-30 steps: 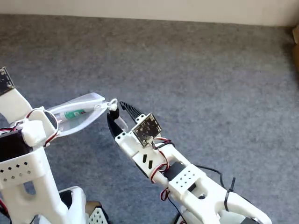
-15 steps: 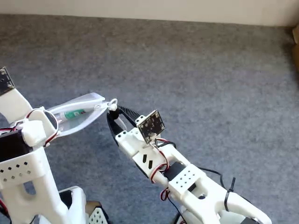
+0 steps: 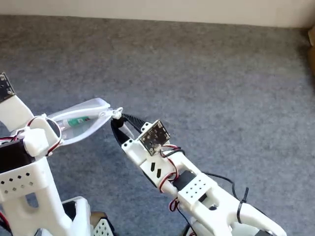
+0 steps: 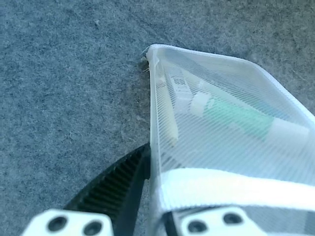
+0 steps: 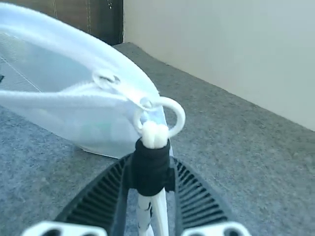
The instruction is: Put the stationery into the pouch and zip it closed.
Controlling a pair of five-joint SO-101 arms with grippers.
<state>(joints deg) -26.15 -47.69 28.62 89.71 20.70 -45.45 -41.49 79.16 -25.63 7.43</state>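
Note:
A translucent white pouch (image 3: 78,121) hangs tilted above the grey surface, with my left gripper (image 4: 157,196) shut on its left end. Through the mesh I see a green-and-white pen (image 4: 238,121) and other pale stationery (image 4: 170,123) inside. My right gripper (image 5: 150,164) is shut on the white zipper pull (image 5: 154,134), which hangs by a ring (image 5: 170,114) from the slider at the pouch's (image 5: 59,98) corner. In the high view the right gripper (image 3: 118,124) meets the zipper pull (image 3: 117,113) at the pouch's right tip.
Grey carpet-like cover (image 3: 211,83) stretches open to the back and right. A pale wall (image 3: 157,9) runs along the far edge. A brown object (image 3: 312,46) pokes in at the right edge.
The right gripper's fingers, spread around the zipper pull a second ago, have closed on it. The pouch's tip has shifted slightly. The left arm holds still.

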